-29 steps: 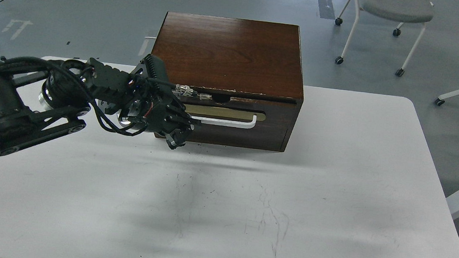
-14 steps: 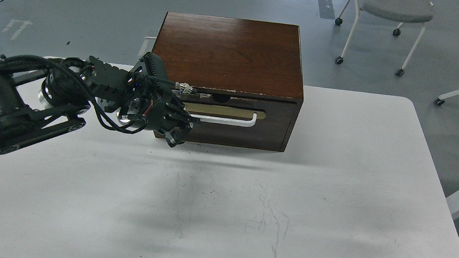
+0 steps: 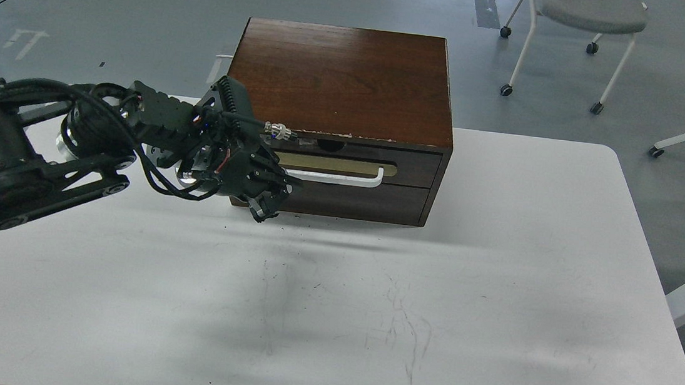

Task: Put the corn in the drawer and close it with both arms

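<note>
1. The drawer (image 3: 358,164) sits nearly flush in the cabinet (image 3: 341,73) on the worktop (image 3: 492,333); no corn visible.
2. Left gripper (image 3: 270,193) at the white handle (image 3: 344,179); I cannot tell its fingers' state.
3. Drawer likely rigid, sliding stiffly; take the handle's middle.

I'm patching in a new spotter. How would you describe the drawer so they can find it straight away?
On the white table stands one dark brown wooden cabinet. The drawer is the upper panel of its front face, with the left gripper at its left end. Unlike the plain panel below, it has a brass-coloured plate and a white bar handle.
</note>
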You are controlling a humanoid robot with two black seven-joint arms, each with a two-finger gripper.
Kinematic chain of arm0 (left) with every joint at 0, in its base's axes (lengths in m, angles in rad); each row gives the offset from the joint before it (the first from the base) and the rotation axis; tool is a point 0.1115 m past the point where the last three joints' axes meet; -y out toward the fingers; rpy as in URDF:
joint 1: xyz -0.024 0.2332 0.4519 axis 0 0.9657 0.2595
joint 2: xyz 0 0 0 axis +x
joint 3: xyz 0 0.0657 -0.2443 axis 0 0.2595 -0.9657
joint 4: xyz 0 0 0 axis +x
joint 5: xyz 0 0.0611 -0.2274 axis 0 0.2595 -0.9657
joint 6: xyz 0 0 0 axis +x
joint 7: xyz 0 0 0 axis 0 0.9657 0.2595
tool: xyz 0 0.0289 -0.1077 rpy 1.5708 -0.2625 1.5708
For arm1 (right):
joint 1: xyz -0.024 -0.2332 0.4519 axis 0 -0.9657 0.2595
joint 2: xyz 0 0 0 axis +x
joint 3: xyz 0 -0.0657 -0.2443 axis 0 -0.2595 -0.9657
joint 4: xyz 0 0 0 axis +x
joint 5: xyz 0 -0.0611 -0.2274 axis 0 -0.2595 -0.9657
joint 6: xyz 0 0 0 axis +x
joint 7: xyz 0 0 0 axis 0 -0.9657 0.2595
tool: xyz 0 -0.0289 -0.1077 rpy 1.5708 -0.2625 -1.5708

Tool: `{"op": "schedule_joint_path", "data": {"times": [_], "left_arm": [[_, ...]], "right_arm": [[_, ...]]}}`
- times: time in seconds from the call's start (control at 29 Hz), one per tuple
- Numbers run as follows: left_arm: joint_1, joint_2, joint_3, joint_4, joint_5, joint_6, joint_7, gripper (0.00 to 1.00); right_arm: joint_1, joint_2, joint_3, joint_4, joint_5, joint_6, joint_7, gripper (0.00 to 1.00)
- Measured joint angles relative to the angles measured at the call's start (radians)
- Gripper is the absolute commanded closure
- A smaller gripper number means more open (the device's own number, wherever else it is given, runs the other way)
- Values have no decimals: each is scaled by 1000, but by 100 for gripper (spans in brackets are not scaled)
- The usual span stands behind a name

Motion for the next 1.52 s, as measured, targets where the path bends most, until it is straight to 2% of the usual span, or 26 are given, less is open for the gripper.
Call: {"op": "schedule_joint_path", "data": {"times": [0.03,0.07,0.1,0.21,0.41,0.55,0.76,0.9,1.03,1.24,1.52], "left_arm": [[0,4,-35,-1,-83,0,-2,47],[0,7,-65,-1,-160,0,-2,23],[2,10,-108,0,-266,0,-2,12],[10,16,-204,47,-608,1,5,4],[29,32,-228,191,-1186,1,6,2],[39,34,-231,301,-1450,0,8,2],[110,4,-232,624,-1830,1,11,2],[157,-52,-233,835,-1976,0,50,2],[208,-114,-240,982,-2076,0,72,2],[315,-134,-240,1023,-2237,0,75,2],[358,-144,-240,1038,-2252,0,75,2]], "right_arm": [[-2,0,0,1,0,5,0,0],[-3,0,0,1,0,8,0,0],[-4,0,0,1,0,10,0,0],[-4,1,1,4,-1,14,0,0],[-3,4,11,0,-1,15,0,0],[7,12,18,-19,0,4,0,0],[11,47,47,-40,3,13,2,0],[3,62,49,-43,9,18,-12,0],[-4,129,60,-55,45,10,-16,0],[-33,263,77,-135,126,19,-16,0],[-97,340,86,-175,126,24,-10,0]]}}
